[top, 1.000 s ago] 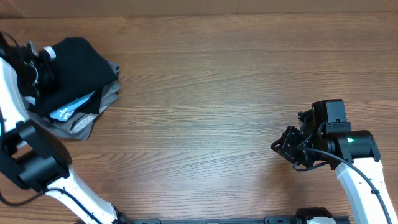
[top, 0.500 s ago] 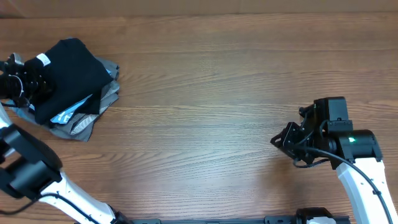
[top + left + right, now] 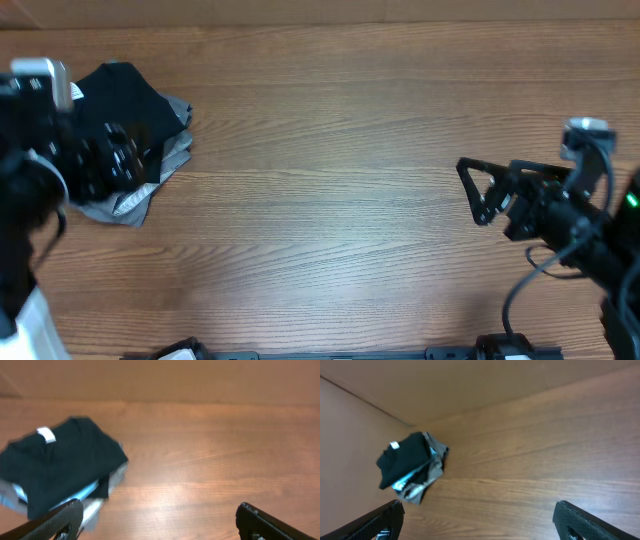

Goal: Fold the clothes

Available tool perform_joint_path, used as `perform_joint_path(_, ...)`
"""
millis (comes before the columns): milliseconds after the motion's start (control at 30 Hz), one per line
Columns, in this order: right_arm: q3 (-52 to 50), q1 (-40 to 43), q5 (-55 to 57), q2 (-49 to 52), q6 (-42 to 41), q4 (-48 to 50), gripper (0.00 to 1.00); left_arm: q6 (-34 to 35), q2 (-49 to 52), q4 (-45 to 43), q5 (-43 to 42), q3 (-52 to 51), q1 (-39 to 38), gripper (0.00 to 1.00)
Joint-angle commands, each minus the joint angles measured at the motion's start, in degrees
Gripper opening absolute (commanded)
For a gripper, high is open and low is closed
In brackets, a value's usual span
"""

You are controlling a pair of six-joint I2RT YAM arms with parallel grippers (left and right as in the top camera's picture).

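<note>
The clothes, a folded black T-shirt [image 3: 135, 92] with a small white neck label, lie on top of a pile at the table's far left. The T-shirt also shows in the left wrist view [image 3: 60, 465] and, small, in the right wrist view [image 3: 405, 457]. My left gripper [image 3: 160, 522] is open and holds nothing; it hangs high over the pile. From overhead the raised left arm [image 3: 40, 170] is blurred and covers the pile's left part. My right gripper [image 3: 480, 192] is open and holds nothing at the right side, far from the shirt [image 3: 480, 517].
Under the black shirt lie a light blue shirt [image 3: 82, 492] and grey folded garments [image 3: 130, 205]. The wooden table [image 3: 330, 180] stretches between the pile and the right arm. A wall edge runs along the back.
Both grippers have gone from shut to open. The left one has left the black shirt and risen away from the pile. The right arm has shifted right and turned.
</note>
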State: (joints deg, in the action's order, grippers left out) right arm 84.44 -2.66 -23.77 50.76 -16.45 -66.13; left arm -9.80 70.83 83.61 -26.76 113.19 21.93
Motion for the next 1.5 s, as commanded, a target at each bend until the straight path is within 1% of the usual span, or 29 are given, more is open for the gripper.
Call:
perform_joint_path(0, 0.6, 0.1, 0.2, 0.3, 1.6, -1.0, 1.0, 1.0, -2.5, 3.4, 4.6, -0.5, -0.7, 1.0)
perform_joint_path(167, 0.5, 0.1, 0.1, 0.4, 1.4, -2.4, 1.0, 1.2, -4.2, 4.6, 4.4, -0.5, -0.7, 1.0)
perform_joint_path(467, 0.5, 0.1, -0.9, 0.4, 1.5, -2.4, 1.0, 1.2, -3.5, 4.9, 4.5, -0.5, -0.7, 1.0)
perform_joint_path(567, 0.5, 0.1, -0.9, 0.4, 1.5, -4.3, 1.0, 1.2, -3.2, 4.9, 4.5, -0.5, -0.7, 1.0)
perform_joint_path(700, 0.8, 0.2, 2.0, 0.3, 2.5, -5.6, 1.0, 1.2, -2.8, 4.9, 4.5, -0.5, -0.7, 1.0)
perform_joint_path(800, 0.8, 0.2, 1.7, -0.2, 11.4, -5.3, 1.0, 1.2, -2.4, 4.9, 4.5, -0.5, -0.7, 1.0)
perform_joint_path(900, -0.4, 0.2, 1.7, -2.7, 20.7, -0.5, 1.0, 1.2, -2.2, 4.9, 4.5, -0.5, -0.7, 1.0)
perform_joint_path(1000, -7.0, 0.2, 1.7, -9.0, 29.0, 10.3, 1.0, 1.2, -1.9, 4.9, 4.5, -0.5, -0.7, 1.0)
perform_joint_path(1133, -21.4, 0.2, 1.7, -18.9, 32.5, 22.8, 1.0, 1.2, -1.7, 4.9, 4.5, -0.5, -0.7, 1.0)
perform_joint_path(1167, -28.1, 0.2, 1.7, -22.9, 32.6, 26.4, 1.0, 1.2, -1.7, 4.9, 4.5, -0.5, -0.7, 1.0)
perform_joint_path(1333, -44.6, 1.0, 1.6, -31.6, 32.5, 30.8, 1.0, 1.2, -1.7, 4.9, 4.5, -0.5, -0.7, 1.0)
perform_joint_path(1467, -56.5, 3.1, -0.8, -38.0, 32.5, 34.3, 1.0, 1.2, -1.7, 4.9, 4.5, -0.5, -0.7, 1.0)
